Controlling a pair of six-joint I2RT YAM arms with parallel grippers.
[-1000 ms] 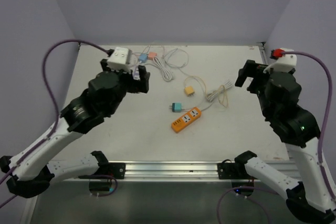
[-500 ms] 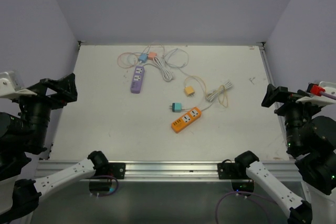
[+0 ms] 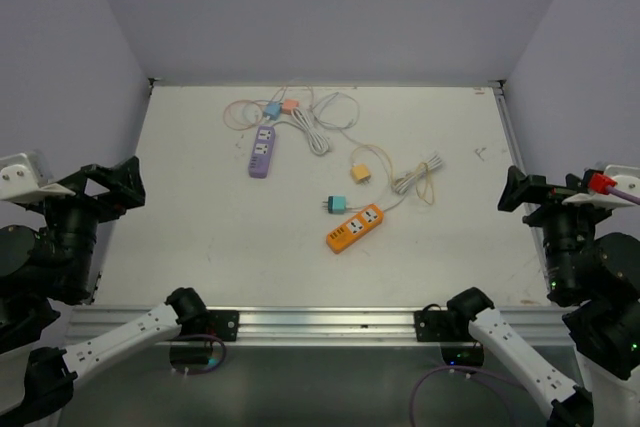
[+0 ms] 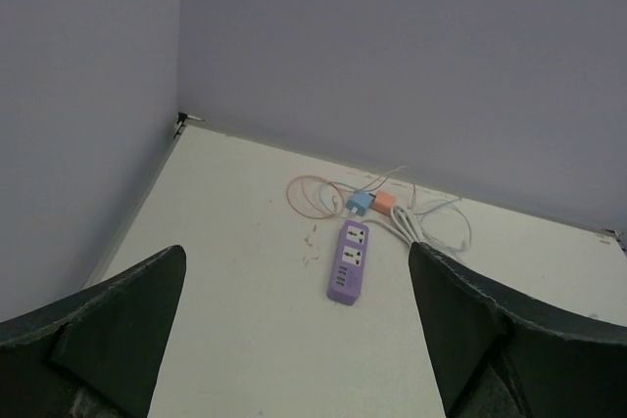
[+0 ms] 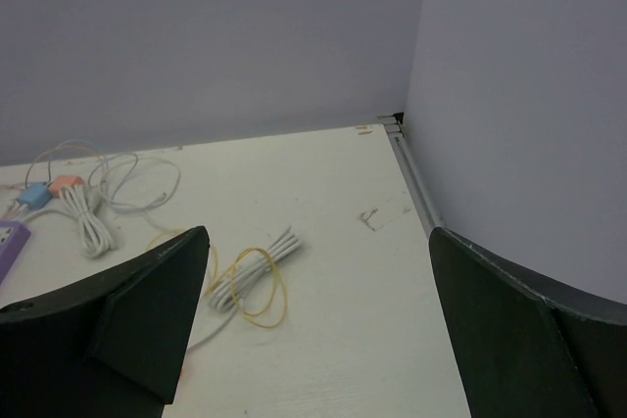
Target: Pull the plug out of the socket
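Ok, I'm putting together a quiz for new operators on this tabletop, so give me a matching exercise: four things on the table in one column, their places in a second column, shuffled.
Things:
1. purple power strip
2. orange power strip
3. teal plug
4. white cable bundle

Places:
A. right of the yellow plug
B. nearest the metal rail
C. far left, by the blue plug and pink plug
D. just behind the orange power strip's left end

Pairs: 1-C, 2-B, 3-D, 4-A
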